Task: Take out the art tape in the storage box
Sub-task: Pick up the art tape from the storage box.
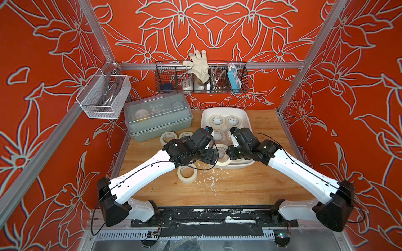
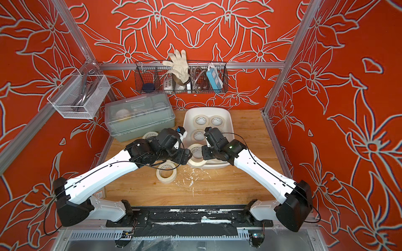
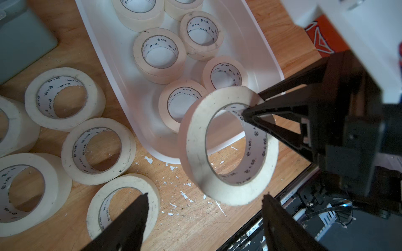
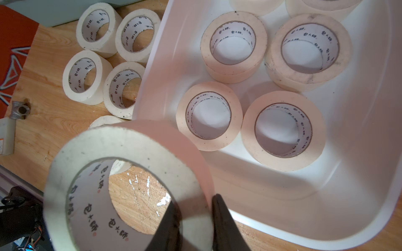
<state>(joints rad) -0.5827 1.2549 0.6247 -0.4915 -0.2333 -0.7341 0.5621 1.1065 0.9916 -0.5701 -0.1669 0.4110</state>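
Right wrist view, risks first. The held tape roll [image 4: 121,143] is pinched through one wall only, so it hangs tilted off to one side of the right gripper [image 4: 195,214]. My guess is that a sharp swing could make it pivot or slip out. It hangs above the near end of the white box [image 4: 315,206], over the rim and the table [image 3: 195,219] just beyond. Let go on its edge there, it might roll toward the front of the table. Five loose rolls [image 3: 66,152] already lie flat on the table beside the box, close together, and a careless drop could land on one. The left gripper [image 3: 204,196] is just beside the held roll, so the two arms could bump.

Grip: the right gripper is clamped on the roll, one finger [image 3: 252,116] inside the ring and the other outside. The left gripper's fingers are apart, with nothing between them and touching nothing that I can see.

Other rolls [image 4: 248,134] lie flat in the box, at least six, not yet taken out.
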